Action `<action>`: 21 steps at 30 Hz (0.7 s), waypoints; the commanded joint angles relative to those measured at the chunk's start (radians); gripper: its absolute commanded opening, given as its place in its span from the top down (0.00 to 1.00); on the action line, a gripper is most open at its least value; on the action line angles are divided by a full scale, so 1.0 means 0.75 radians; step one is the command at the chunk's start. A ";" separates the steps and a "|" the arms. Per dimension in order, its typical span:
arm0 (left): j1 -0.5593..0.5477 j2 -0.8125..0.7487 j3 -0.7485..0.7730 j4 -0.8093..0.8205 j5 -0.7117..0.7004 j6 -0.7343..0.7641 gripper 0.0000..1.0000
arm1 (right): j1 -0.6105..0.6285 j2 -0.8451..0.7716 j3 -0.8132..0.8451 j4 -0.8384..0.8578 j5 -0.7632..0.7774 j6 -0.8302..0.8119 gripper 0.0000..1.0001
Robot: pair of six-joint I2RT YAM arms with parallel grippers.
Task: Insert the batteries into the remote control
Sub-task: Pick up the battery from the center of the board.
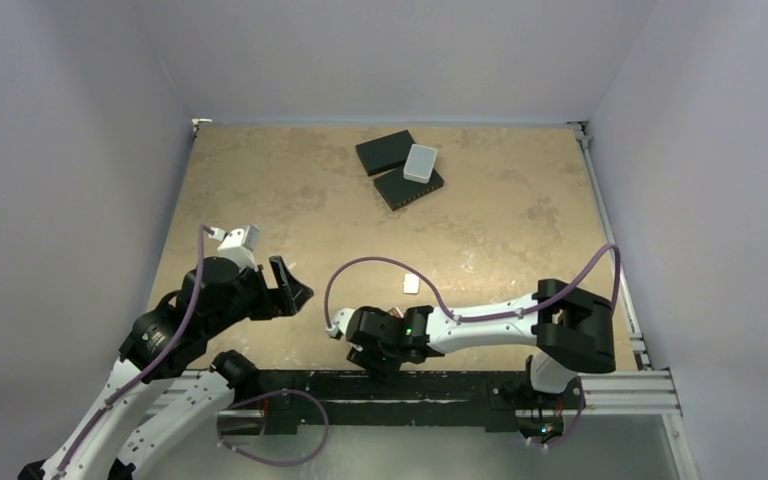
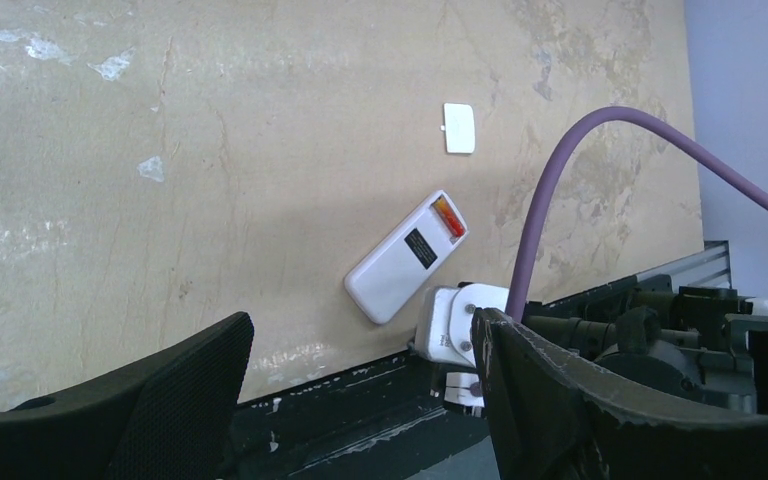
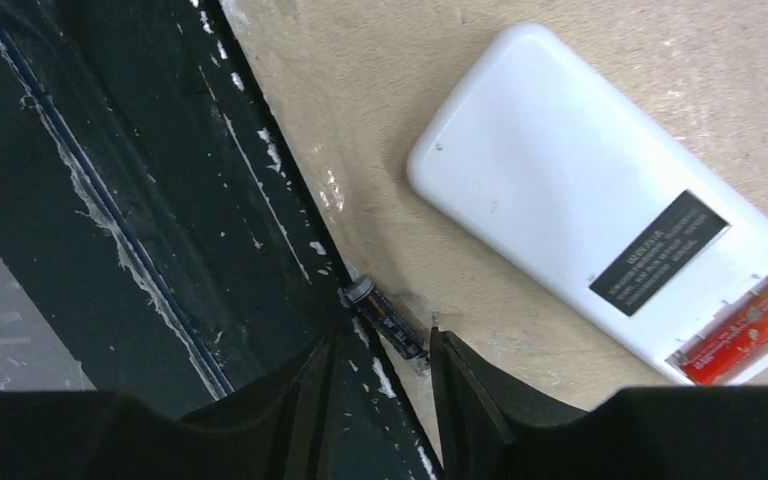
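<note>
Two batteries in view. The red-orange battery sits in the open recess on the remote, which lies back-up on the table, near the front edge. The dark battery lies loose on the table, tucked against the black rail, just beside the remote's rounded end and not touching it.

My right gripper is down low over the rail edge, jaws about half closed with a narrow gap, and the dark battery's near end is in that gap. I can't tell if I'm pinching it or just straddling it.

My left gripper is off to the side, raised, jaws spread wide and holding nothing.

A small white cover lies flat on the table beyond the remote, apart from it.
</note>
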 commanded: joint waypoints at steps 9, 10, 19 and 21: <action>-0.006 0.007 0.049 0.014 0.012 -0.009 0.20 | 0.044 0.024 -0.015 -0.052 0.132 0.154 0.65; -0.006 0.008 0.044 0.022 0.017 -0.010 0.20 | 0.045 0.025 -0.020 -0.052 0.136 0.166 0.66; -0.007 0.028 -0.008 0.059 0.092 -0.023 0.20 | 0.047 -0.016 -0.073 -0.032 0.177 0.234 0.86; -0.007 0.031 -0.021 0.067 0.119 -0.031 0.20 | 0.046 -0.050 -0.081 -0.033 0.212 0.252 0.89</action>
